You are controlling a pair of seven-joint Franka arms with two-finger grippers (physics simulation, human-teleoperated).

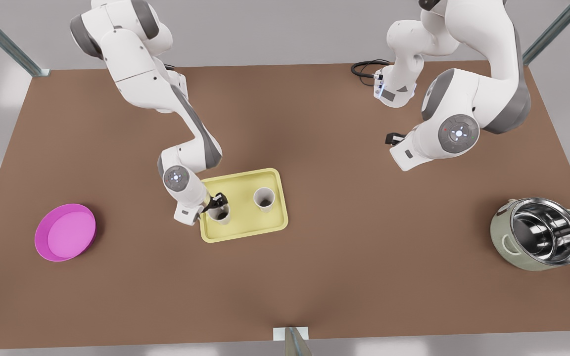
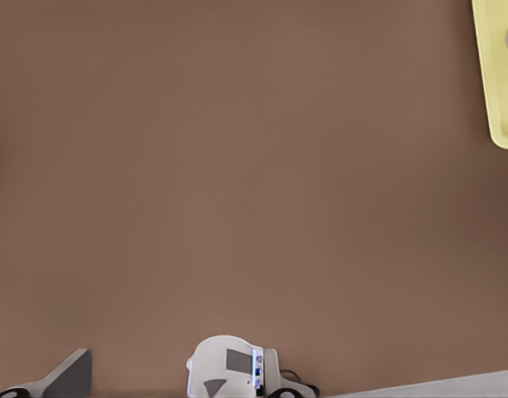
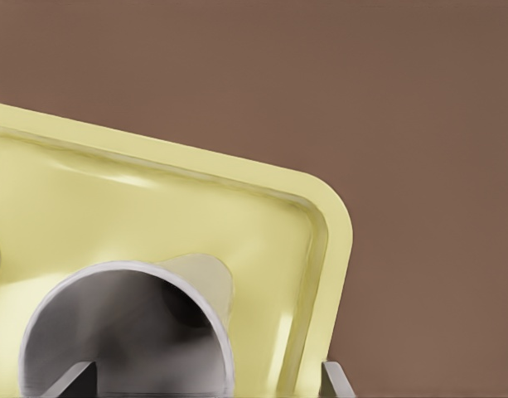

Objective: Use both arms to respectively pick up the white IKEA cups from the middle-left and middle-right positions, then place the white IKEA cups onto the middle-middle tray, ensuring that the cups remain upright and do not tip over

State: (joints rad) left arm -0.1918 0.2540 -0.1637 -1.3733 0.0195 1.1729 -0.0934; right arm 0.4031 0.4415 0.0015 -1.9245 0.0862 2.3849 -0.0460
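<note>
We hold the right gripper (image 1: 217, 201) over the rim of one cup (image 1: 221, 213) near the tray's (image 1: 245, 230) corner, fingers straddling its wall; grip unclear. The other cup (image 1: 264, 199) stands upright mid-tray. Left gripper (image 1: 393, 138) waits withdrawn, fingers unreadable.

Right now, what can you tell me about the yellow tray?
The tray is pale yellow, rectangular, plastic-looking, with rounded corners and a low raised rim. It lies flat, slightly skewed, on the brown table. Two white cups stand upright on it: one free, the other near a corner with the open right gripper just over it.
</note>
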